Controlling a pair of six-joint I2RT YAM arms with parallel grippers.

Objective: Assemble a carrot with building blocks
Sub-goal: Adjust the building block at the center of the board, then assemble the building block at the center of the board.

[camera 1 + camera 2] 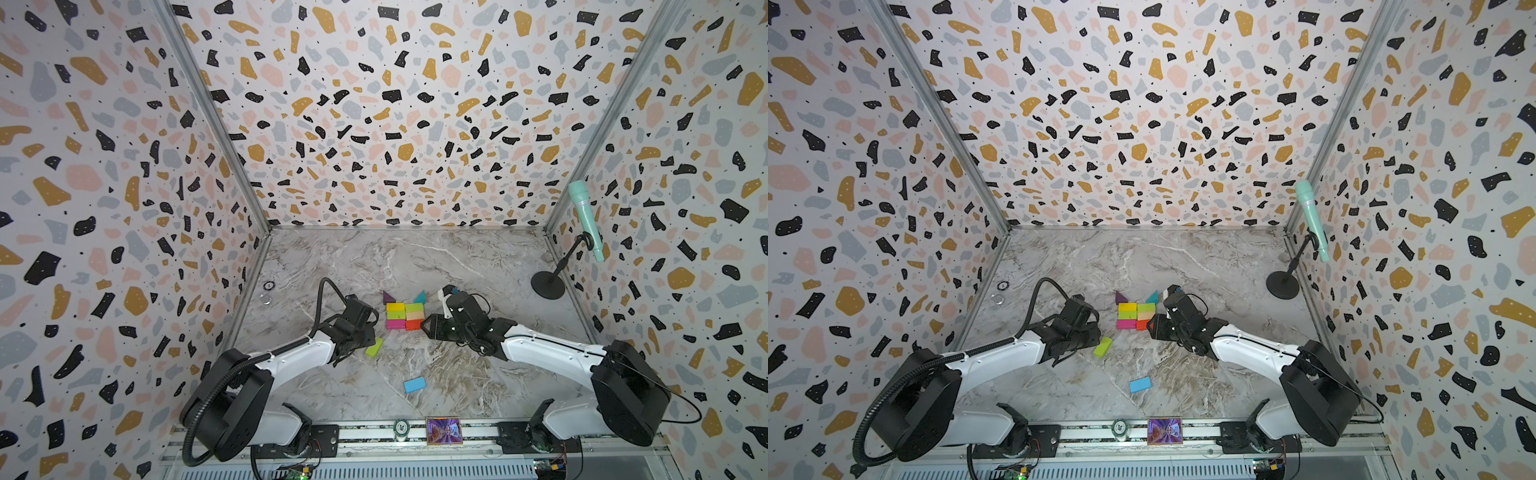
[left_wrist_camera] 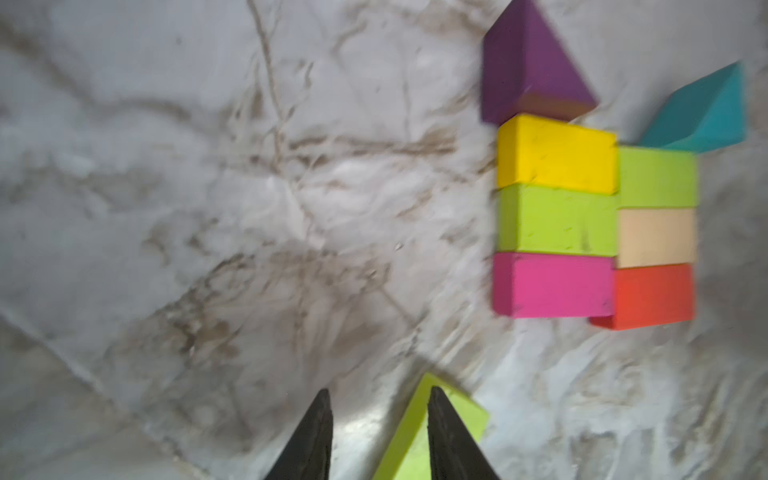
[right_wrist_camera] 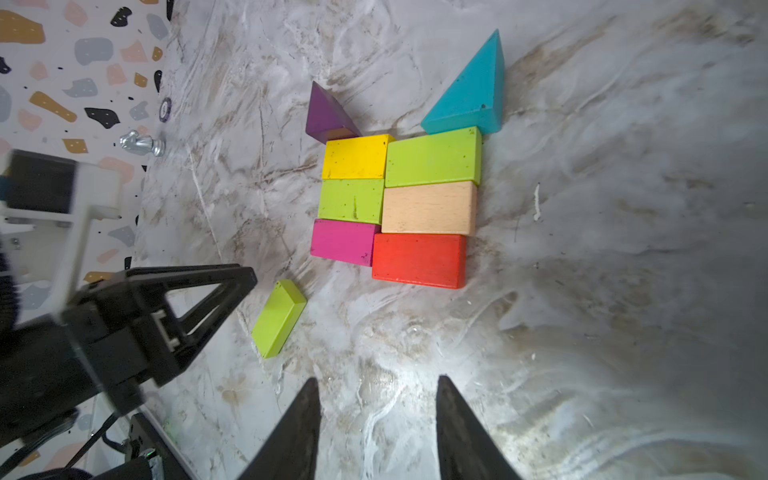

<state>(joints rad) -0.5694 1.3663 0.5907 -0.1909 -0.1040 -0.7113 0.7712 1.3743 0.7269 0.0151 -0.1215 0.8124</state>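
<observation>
Both empty, jaws apart: left gripper (image 2: pixel 378 392), right gripper (image 3: pixel 376 380). Loose lime block (image 3: pixel 279 318) lies skewed under one left finger; closing now I'd likely grip it.

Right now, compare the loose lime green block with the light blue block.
The loose lime green block lies beside the left claw, close to the carrot; the light blue block lies toward the front of the table, apart from everything. The green one sits steeply diagonal, the blue one nearly crosswise. Both are rectangular, lying flat, unheld.
</observation>
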